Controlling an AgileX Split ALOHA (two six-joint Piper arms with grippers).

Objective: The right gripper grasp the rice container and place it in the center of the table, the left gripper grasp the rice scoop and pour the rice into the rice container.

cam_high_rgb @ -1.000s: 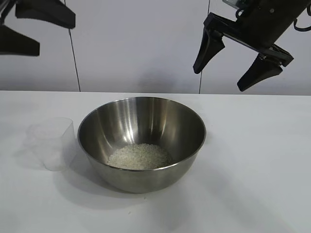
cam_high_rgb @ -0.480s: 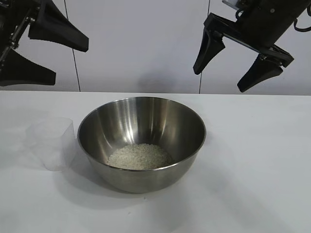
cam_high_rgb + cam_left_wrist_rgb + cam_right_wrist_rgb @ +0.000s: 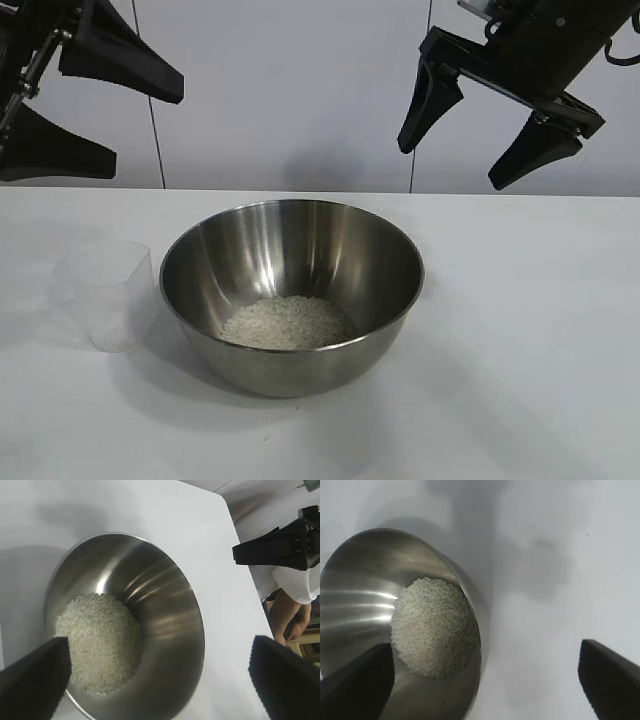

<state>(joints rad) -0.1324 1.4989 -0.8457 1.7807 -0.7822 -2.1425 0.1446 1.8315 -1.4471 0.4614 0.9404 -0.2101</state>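
A shiny steel rice container (image 3: 291,290) sits mid-surface on the white surface (image 3: 520,330), holding a low heap of white rice (image 3: 288,322) at its bottom. Just beside it, toward the left arm, stands the clear plastic rice scoop (image 3: 105,293), upright and empty. The left gripper (image 3: 95,110) and right gripper (image 3: 485,135) hang above, fingers spread apart, holding nothing.

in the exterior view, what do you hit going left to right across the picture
left gripper, raised and open → rice scoop, standing upright on the table → rice container with the rice in its bottom → right gripper, raised and open
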